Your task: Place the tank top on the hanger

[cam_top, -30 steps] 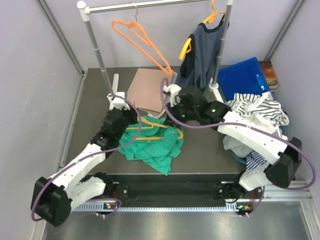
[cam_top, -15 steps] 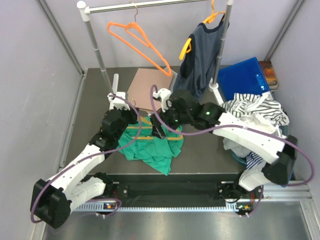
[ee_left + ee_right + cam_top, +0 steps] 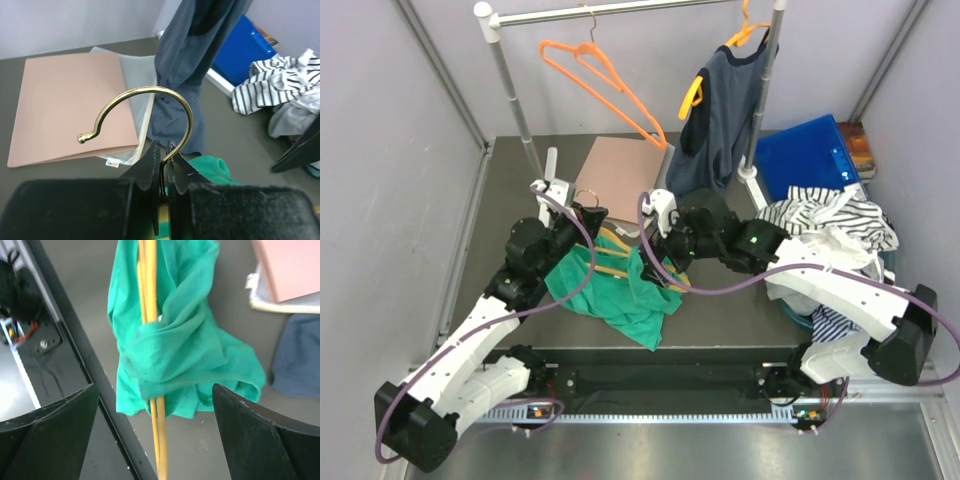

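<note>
Teal tank top [image 3: 180,350] lifted, hanger [image 3: 146,280] raised

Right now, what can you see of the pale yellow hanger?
The hanger is slim, pale yellow-orange plastic with a thin brass-coloured metal hook. The left gripper is shut on the base of that hook. Two of its bars run side by side through the green tank top, which is bunched and wrapped around them, not spread over the shoulders. The right gripper is open astride the bars, touching neither as far as I can tell.
</note>
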Controlling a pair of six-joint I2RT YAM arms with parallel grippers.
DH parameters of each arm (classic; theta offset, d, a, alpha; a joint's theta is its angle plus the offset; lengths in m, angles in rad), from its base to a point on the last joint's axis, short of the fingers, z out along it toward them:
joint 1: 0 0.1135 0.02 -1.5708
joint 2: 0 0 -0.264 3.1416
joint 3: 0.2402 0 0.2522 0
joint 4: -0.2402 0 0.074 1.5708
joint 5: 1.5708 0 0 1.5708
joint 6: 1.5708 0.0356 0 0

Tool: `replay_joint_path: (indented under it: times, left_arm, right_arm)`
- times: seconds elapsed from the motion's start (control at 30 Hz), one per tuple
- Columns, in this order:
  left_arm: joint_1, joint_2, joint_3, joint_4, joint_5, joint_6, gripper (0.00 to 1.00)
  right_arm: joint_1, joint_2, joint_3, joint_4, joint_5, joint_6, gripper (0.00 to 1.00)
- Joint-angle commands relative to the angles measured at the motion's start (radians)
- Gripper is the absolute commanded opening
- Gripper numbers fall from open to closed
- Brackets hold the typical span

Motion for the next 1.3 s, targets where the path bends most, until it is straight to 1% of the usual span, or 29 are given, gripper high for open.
replay_joint_path:
  times: [0.0, 0.03, 0.07, 0.1, 0.13, 0.17, 0.2, 0.23, 0.27, 0.3, 0.33, 0.37, 0.43, 0.47, 0.5, 0.57, 0.63, 0.73, 0.9, 0.93, 1.0, 1.03, 1.17, 1.27]
  left_arm:
    - [0.005, -0.026, 0.071, 0.047, 0.082, -0.012, 0.00]
    - [0.005, -0.027, 0.072, 0.048, 0.092, -0.014, 0.00]
    - [0.003, -0.027, 0.077, 0.051, 0.111, -0.017, 0.00]
    - [0.006, -0.029, 0.079, 0.056, 0.115, -0.019, 0.00]
    - [0.005, -0.027, 0.085, 0.054, 0.111, -0.020, 0.00]
    - [0.005, -0.026, 0.091, 0.039, 0.096, -0.022, 0.00]
    - [0.007, -0.026, 0.098, 0.028, 0.071, -0.025, 0.00]
    - [0.005, -0.029, 0.106, 0.012, 0.024, -0.026, 0.00]
    - [0.007, -0.029, 0.130, -0.008, -0.001, -0.026, 0.13]
    - [0.007, -0.030, 0.144, -0.056, -0.026, -0.028, 0.64]
    - [0.007, -0.037, 0.160, -0.082, -0.073, -0.031, 0.85]
    - [0.007, -0.040, 0.198, -0.105, -0.088, -0.029, 0.99]
    - [0.007, -0.050, 0.238, -0.197, -0.147, -0.031, 0.99]
    - [0.007, -0.052, 0.278, -0.228, -0.197, -0.031, 0.99]
    - [0.007, -0.052, 0.304, -0.293, -0.220, -0.028, 0.99]
    - [0.007, -0.050, 0.347, -0.367, -0.275, -0.023, 0.99]
    - [0.008, -0.053, 0.396, -0.444, -0.299, -0.008, 0.99]
    - [0.008, -0.073, 0.414, -0.492, -0.339, 0.027, 0.99]
    - [0.008, -0.129, 0.356, -0.478, -0.444, 0.108, 0.99]
    - [0.008, -0.135, 0.349, -0.478, -0.472, 0.118, 0.99]
    - [0.008, -0.152, 0.326, -0.475, -0.492, 0.142, 0.99]
    - [0.007, -0.161, 0.316, -0.470, -0.509, 0.150, 0.99]
    - [0.007, -0.190, 0.270, -0.438, -0.533, 0.179, 0.99]
    - [0.008, -0.196, 0.246, -0.430, -0.532, 0.190, 0.99]
  right_arm:
    - [0.033, 0.011, -0.017, 0.104, -0.081, -0.068, 0.90]
    - [0.036, 0.023, -0.015, 0.106, -0.084, -0.075, 0.83]
    - [0.040, 0.029, -0.014, 0.104, -0.080, -0.077, 0.61]
    - [0.050, 0.035, -0.009, 0.109, -0.075, -0.077, 0.51]
    - [0.053, 0.035, -0.006, 0.109, -0.069, -0.076, 0.23]
    - [0.059, 0.037, 0.006, 0.106, -0.054, -0.063, 0.11]
    - [0.060, 0.037, 0.012, 0.103, -0.020, -0.056, 0.02]
    - [0.060, 0.037, 0.020, 0.097, 0.001, -0.047, 0.00]
    - [0.060, 0.037, 0.041, 0.081, 0.027, -0.040, 0.00]
    - [0.060, 0.031, 0.054, 0.072, 0.072, -0.007, 0.00]
    - [0.060, 0.026, 0.066, 0.064, 0.089, 0.001, 0.00]
    - [0.060, 0.020, 0.092, 0.052, 0.112, 0.022, 0.00]
    - [0.060, 0.014, 0.123, 0.040, 0.169, 0.033, 0.00]
    - [0.060, 0.012, 0.159, 0.020, 0.184, 0.042, 0.00]
    - [0.059, 0.018, 0.179, 0.011, 0.242, 0.046, 0.00]
    - [0.054, 0.029, 0.236, -0.021, 0.277, 0.047, 0.00]
    - [0.050, 0.040, 0.264, -0.031, 0.328, 0.047, 0.00]
    - [0.034, 0.057, 0.324, -0.034, 0.373, 0.043, 0.00]
    - [0.005, 0.124, 0.474, -0.028, 0.390, 0.004, 0.00]
    - [0.001, 0.138, 0.533, -0.026, 0.391, 0.001, 0.00]
    - [-0.012, 0.187, 0.598, -0.025, 0.399, -0.013, 0.00]
    - [-0.016, 0.205, 0.667, -0.025, 0.400, -0.017, 0.00]
    - [-0.027, 0.299, 0.836, -0.003, 0.387, -0.025, 0.00]
    - [-0.032, 0.380, 0.948, 0.029, 0.400, -0.062, 0.00]
